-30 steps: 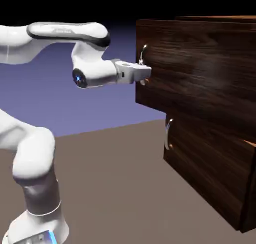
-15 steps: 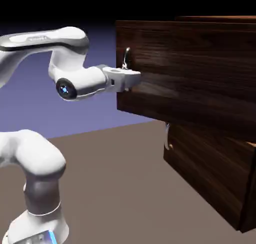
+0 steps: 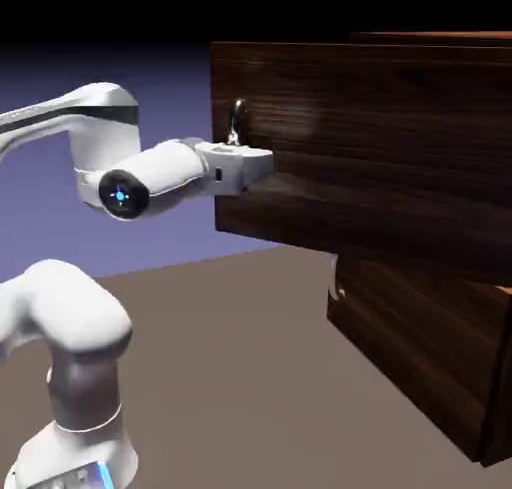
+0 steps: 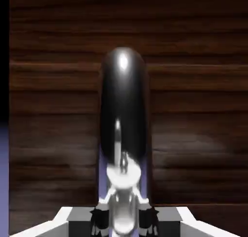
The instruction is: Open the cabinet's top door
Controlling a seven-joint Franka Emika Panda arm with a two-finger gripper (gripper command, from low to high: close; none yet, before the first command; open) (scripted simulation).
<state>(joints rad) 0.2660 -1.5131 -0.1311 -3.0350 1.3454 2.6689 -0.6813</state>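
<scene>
Gripper [image 3: 262, 167] is pinching the silver handle [image 3: 237, 122] of the top door [image 3: 400, 147], jaws pressed tight on the lower end of the bar; in the hand view the handle [image 4: 124, 115] is filling the middle, rising between the fingertips [image 4: 99, 220]. White arm [image 3: 130, 182] is reaching level from the left. Top door is standing proud of the cabinet [image 3: 430, 367], partly out over the brown worktop [image 3: 230, 377].

Handling judgement: panel is looking rigid and heavy, handle smooth, glossy and likely slippery; best hold is across the curved bar, low, where the gripper is sitting.

Count: one cabinet, two door panels, two handles, the lower handle [image 3: 336, 282] partly hidden.
</scene>
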